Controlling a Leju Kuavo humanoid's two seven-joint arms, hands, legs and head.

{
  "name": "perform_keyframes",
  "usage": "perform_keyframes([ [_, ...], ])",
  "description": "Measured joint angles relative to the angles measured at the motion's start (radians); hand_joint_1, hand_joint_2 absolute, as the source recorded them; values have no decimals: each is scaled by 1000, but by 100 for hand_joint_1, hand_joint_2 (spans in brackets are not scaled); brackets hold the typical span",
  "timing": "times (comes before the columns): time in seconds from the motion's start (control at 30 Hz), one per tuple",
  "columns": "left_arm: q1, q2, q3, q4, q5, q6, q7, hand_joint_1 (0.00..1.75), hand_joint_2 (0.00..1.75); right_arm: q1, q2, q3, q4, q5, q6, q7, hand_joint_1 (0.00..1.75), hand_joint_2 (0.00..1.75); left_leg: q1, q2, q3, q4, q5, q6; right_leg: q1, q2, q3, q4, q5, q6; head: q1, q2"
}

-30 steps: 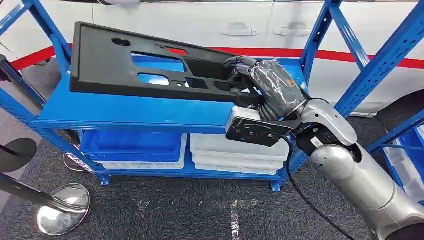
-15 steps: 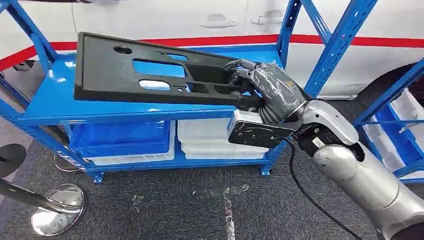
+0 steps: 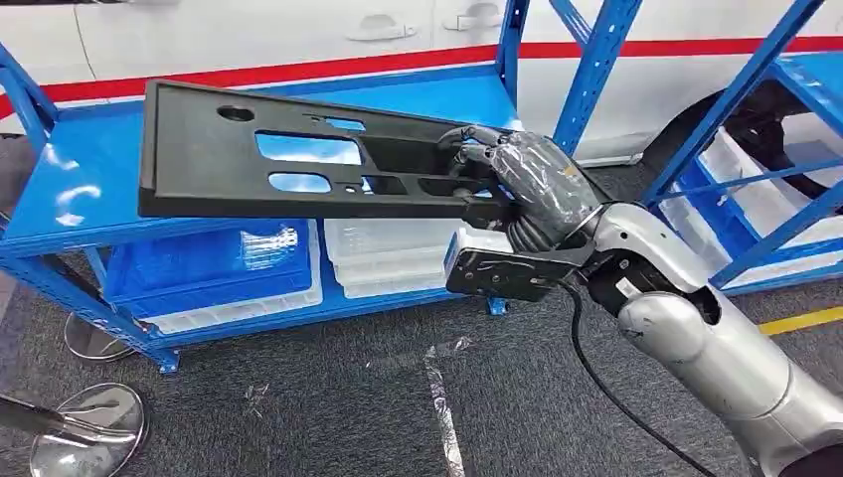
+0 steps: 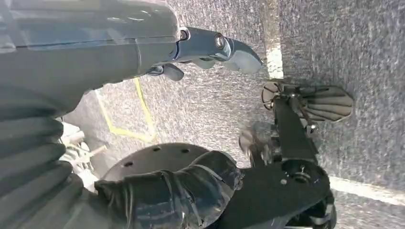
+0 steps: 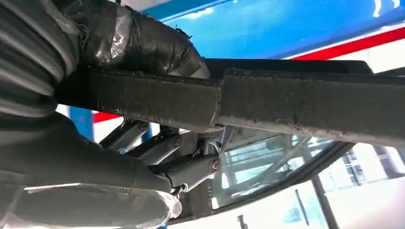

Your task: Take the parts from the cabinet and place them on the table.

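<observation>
A long black plastic panel [image 3: 219,169] with several cut-outs hangs in the air above the top shelf of the blue cabinet [image 3: 70,199], tilted slightly. My right hand [image 3: 527,179], wrapped in black film, grips the panel's right end, fingers through a cut-out. In the right wrist view the thumb lies over the panel's edge [image 5: 310,102] and the fingers [image 5: 157,148] curl beneath it. My left hand [image 4: 86,52] hangs over the grey floor with its fingers spread and nothing in it.
White bins [image 3: 383,253] and a blue bin [image 3: 209,268] sit on the cabinet's lower shelf. Blue rack uprights [image 3: 596,70] and a second rack with bins [image 3: 756,189] stand to the right. A white car [image 3: 249,40] is behind. Chrome stanchion bases [image 3: 89,427] are on the floor at left.
The whole picture has shifted left, so the camera has turned right. The panel stays in my right hand and now overhangs the cabinet's front edge more.
</observation>
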Motion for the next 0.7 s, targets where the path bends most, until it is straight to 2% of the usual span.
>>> perform_keyframes([
  [0.03,0,0,0,0,0,0,0,0,175,-3,2,0,0,0,0,0,175,175,-3,8,-1,2,6,-2,5,-8,33,-60,-16,-1,0,0],
  [0.07,1,0,0,0,1,0,0,0,175,-6,2,0,-1,0,-1,0,175,175,0,20,2,-6,16,-10,7,-1,25,-54,-1,-1,0,0],
  [0.13,0,0,0,0,1,0,0,0,175,-10,2,1,0,0,-1,0,175,175,3,38,3,-12,31,-18,13,20,16,-64,14,-10,2,0],
  [0.17,1,0,0,0,1,0,0,0,175,-8,2,2,0,0,-1,0,175,175,-1,40,-6,-13,30,-23,-2,29,12,-82,33,-15,2,0],
  [0.2,1,2,0,0,1,0,0,0,175,-10,3,3,1,0,-1,0,175,175,6,-7,-11,3,-3,-33,-6,34,4,-84,47,-17,1,0],
  [0.23,3,1,0,0,1,0,0,0,175,-12,5,5,2,-1,-1,-2,175,175,7,-46,-28,46,-56,-40,-10,42,-10,-84,56,-21,0,0],
  [0.27,4,1,0,0,1,0,0,0,175,-12,5,6,3,-1,-2,0,175,175,12,-65,-46,118,-116,-45,-13,51,-26,-81,67,-25,-6,0],
  [0.3,5,1,0,0,1,-1,0,0,175,-11,7,8,5,-1,-2,0,175,175,16,-74,-64,196,-166,-51,-13,63,-43,-79,79,-25,-5,0],
  [0.33,6,1,0,0,1,0,0,0,175,-11,9,10,6,-1,-2,0,175,175,18,-75,-75,257,-190,-55,-13,76,-60,-76,90,-24,-5,0],
  [0.37,6,1,0,0,2,0,0,0,175,-11,12,12,7,-1,-2,0,175,175,21,-75,-73,287,-186,-59,-15,88,-78,-71,101,-22,-6,0],
  [0.4,5,1,0,0,3,0,0,0,175,-11,13,14,9,-1,-2,0,175,175,23,-75,-47,273,-156,-62,-19,101,-99,-64,111,-17,-5,0],
  [0.43,5,2,0,0,4,0,0,0,175,-11,13,15,10,-1,-2,0,175,175,25,-76,-21,241,-129,-64,-21,110,-113,-58,117,-13,-6,0],
  [0.47,4,2,0,0,5,0,0,0,175,-11,13,17,11,-1,-2,0,175,175,30,-85,44,152,-88,-68,-28,127,-136,-46,127,-4,-6,0],
  [0.5,3,2,0,0,5,0,0,0,175,-11,14,18,11,-1,-3,0,175,175,37,-115,96,72,-90,-71,-31,137,-151,-35,133,5,-6,0],
  [0.53,2,2,0,0,5,0,0,0,175,-12,13,18,11,-1,-3,0,175,175,37,-165,138,14,-129,-70,-30,146,-168,-29,140,14,-8,0],
  [0.57,4,2,0,0,5,0,0,0,175,-9,14,18,13,-1,-3,1,175,175,36,-168,129,15,-126,-56,-30,155,-170,-28,151,20,-3,0],
  [0.6,5,2,0,0,6,0,0,0,175,-11,15,18,14,-1,-4,0,175,175,33,-161,123,13,-123,-57,-30,164,-173,-29,162,26,-5,0],
  [0.63,4,2,0,0,7,0,0,0,175,-11,15,18,14,-1,-6,-1,175,175,29,-156,118,24,-119,-52,-30,173,-175,-36,175,32,-5,0],
  [0.67,3,2,0,0,7,0,1,0,175,-8,14,18,14,-1,-7,0,175,175,27,-143,117,24,-113,-45,-30,183,-177,-39,185,37,-6,0],
  [0.7,5,0,0,0,7,0,2,0,175,-5,12,18,16,-1,-7,0,175,175,40,-125,100,14,-100,-31,-34,196,-181,-41,192,41,-4,0],
])
